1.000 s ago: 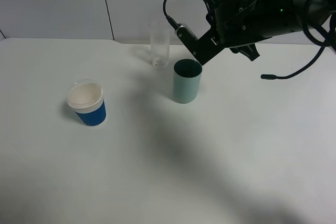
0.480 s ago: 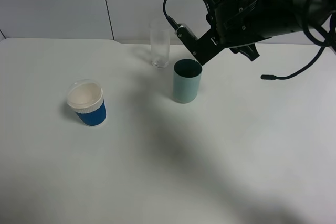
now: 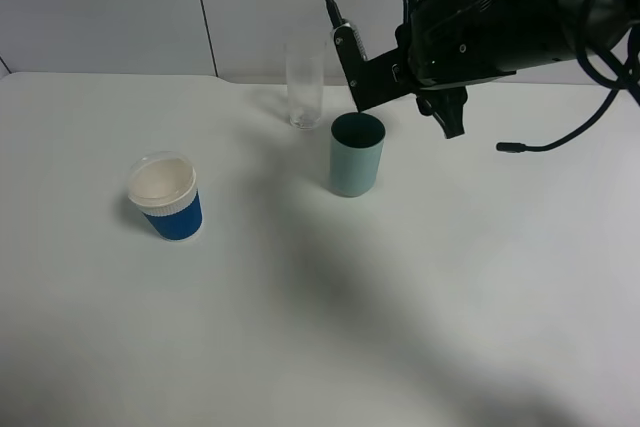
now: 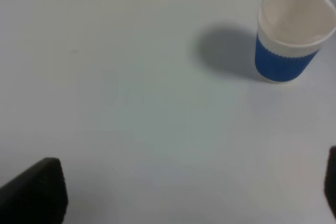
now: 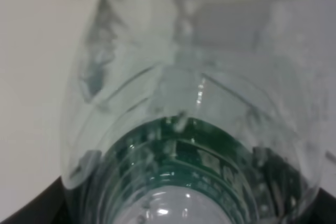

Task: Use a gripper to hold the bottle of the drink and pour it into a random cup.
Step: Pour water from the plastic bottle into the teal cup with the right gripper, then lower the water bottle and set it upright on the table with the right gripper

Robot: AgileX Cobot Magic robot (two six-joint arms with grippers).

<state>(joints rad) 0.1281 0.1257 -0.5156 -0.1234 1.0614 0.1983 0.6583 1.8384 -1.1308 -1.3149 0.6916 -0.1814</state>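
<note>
Right hand (around the bottle) above teal cup.

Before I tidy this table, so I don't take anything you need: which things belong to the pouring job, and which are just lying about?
In the job:
right hand, gripping the bottle
bottle, clear with a green label
teal cup, open, close under the hand

Lying about:
blue cup with a white rim, off to the left
tall clear glass, behind the teal cup
</note>
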